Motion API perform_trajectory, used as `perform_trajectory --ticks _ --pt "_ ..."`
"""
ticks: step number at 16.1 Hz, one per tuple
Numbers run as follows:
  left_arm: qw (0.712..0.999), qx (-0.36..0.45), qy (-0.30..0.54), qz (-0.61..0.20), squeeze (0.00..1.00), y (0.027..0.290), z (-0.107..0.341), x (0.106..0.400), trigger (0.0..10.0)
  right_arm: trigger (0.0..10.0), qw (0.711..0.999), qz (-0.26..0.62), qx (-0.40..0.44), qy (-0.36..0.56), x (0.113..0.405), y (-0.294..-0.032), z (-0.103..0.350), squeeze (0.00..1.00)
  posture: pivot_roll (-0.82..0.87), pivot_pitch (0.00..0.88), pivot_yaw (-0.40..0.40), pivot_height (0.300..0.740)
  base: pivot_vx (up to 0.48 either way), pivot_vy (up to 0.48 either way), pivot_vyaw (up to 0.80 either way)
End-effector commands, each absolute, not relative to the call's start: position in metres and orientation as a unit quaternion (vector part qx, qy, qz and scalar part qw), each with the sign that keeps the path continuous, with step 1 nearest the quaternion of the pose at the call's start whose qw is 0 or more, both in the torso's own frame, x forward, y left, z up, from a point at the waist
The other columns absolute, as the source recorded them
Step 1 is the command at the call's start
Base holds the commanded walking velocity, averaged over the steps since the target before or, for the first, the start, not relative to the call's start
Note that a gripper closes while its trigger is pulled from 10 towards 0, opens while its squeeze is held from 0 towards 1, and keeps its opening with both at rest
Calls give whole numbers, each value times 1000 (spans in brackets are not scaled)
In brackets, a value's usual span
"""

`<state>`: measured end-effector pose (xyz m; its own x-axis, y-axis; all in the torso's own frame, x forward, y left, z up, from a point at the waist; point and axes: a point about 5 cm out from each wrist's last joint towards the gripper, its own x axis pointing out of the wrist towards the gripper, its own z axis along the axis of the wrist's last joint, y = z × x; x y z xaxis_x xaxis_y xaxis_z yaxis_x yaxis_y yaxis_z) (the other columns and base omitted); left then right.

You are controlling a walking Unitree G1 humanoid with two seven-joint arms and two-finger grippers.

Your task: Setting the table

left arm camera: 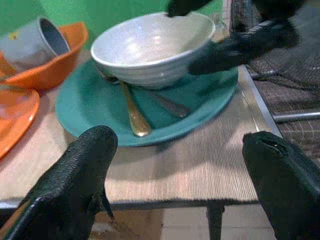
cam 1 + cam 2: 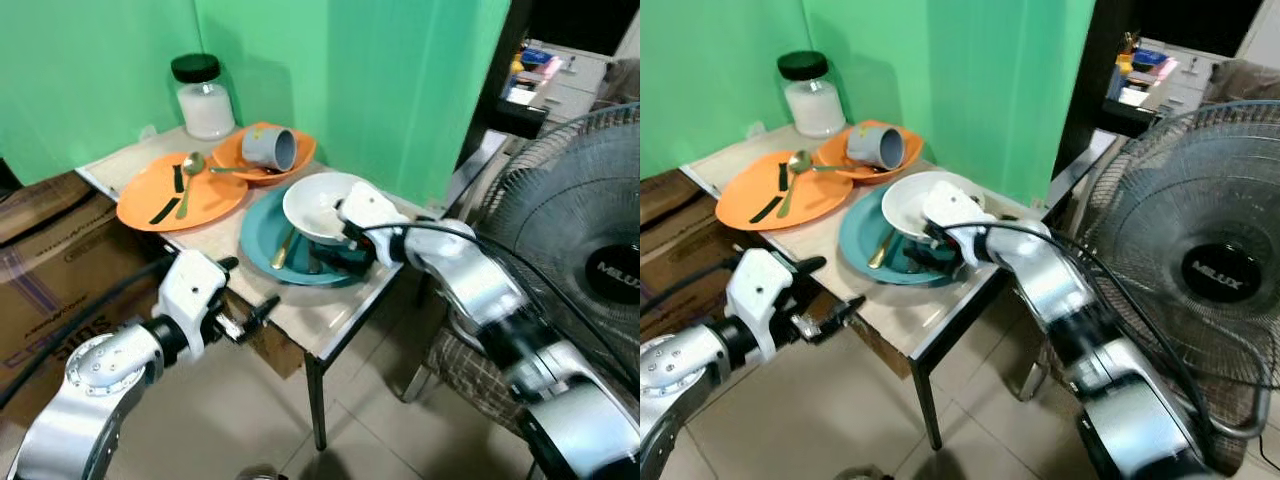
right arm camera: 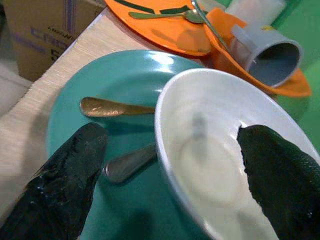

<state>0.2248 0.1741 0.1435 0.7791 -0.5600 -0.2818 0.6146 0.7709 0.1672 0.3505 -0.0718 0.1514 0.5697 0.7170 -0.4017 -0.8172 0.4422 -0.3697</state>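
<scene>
Your right tool [image 3: 170,175], fingers apart, straddles the rim of the white bowl [image 2: 322,207] on the teal plate [image 2: 262,240]. It looks glazed, slippery and breakable: pinch the rim firmly.

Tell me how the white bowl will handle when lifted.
The white bowl looks glazed ceramic: probably rigid, breakable and slick. It rests on cutlery handles on the teal plate, so it may rock or drag them.
</scene>
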Motion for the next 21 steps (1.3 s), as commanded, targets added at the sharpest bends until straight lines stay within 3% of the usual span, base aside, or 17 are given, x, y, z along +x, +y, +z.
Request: perform_trajectory --ticks 1,2,3,4,21 --pt "931 131 109 -322 408 173 145 223 10000 10000 843 448 -282 98 354 -72 148 0 159 0 30 740 0 0 0" --pt "931 132 109 -321 337 173 145 222 10000 7176 841 441 -296 102 356 -70 146 0 159 0 30 740 0 0 0" --pt "931 131 109 -322 329 173 145 222 10000 3961 838 436 -309 106 358 -70 143 0 163 0 26 740 0 0 0" --pt "931 131 110 -323 314 173 145 221 10000 0 837 437 -311 108 359 -69 142 0 165 0 26 740 0 0 0" --pt "921 142 121 -343 310 171 142 219 10000 0 837 426 -326 106 368 -61 129 0 159 0 39 740 0 0 0"
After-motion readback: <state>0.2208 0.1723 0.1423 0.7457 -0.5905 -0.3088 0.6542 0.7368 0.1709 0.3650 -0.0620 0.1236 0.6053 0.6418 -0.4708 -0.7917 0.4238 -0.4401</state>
